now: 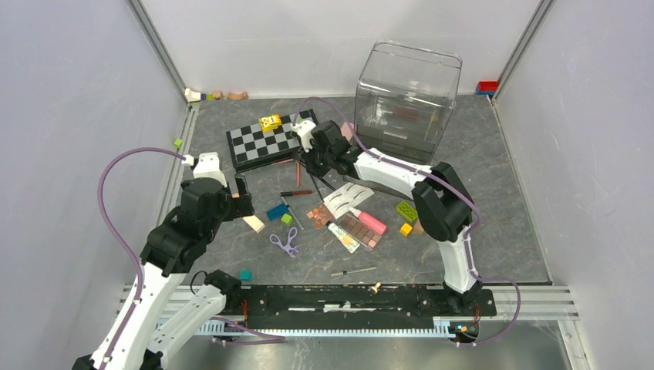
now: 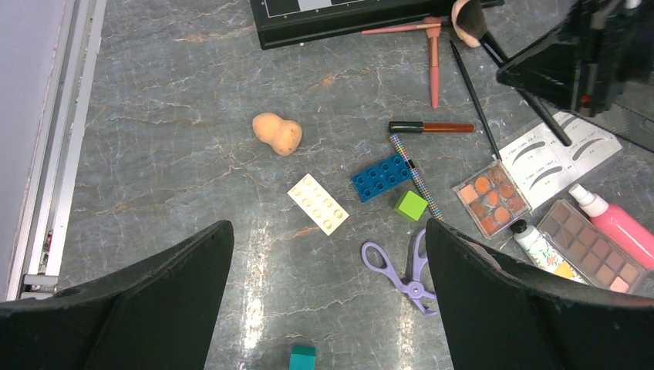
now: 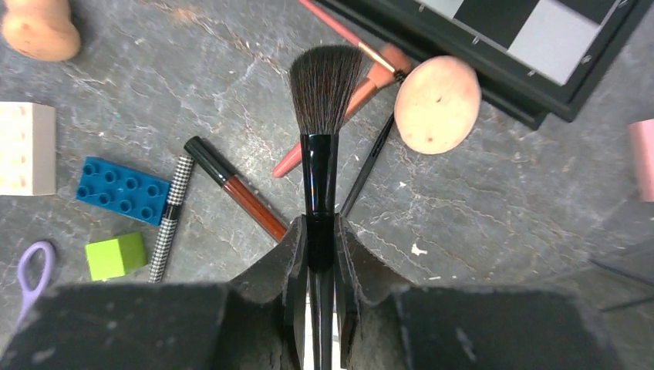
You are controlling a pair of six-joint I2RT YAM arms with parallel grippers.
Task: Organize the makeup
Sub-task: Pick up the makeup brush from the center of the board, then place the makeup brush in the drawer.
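My right gripper (image 3: 320,231) is shut on the black handle of a makeup brush (image 3: 324,85), whose dark bristles point toward the chessboard (image 3: 524,46). A round peach sponge (image 3: 437,104) and a pink pencil (image 3: 339,100) lie just past the bristles. My left gripper (image 2: 328,262) hangs open above bare table, holding nothing. Below it is a second peach sponge (image 2: 278,133), and to its right are the purple curler (image 2: 405,266), an orange palette (image 2: 491,198), the brown-pink palette (image 2: 590,247), a pink tube (image 2: 617,223), a cream tube (image 2: 540,247) and the white lash card (image 2: 555,154).
A clear plastic container (image 1: 409,96) stands at the back right. Toy blocks are scattered about: blue (image 2: 380,176), cream (image 2: 318,203), green (image 2: 411,205), teal (image 2: 302,359). A brown gloss tube (image 3: 235,189) and a checkered pen (image 3: 171,216) lie near the right fingers.
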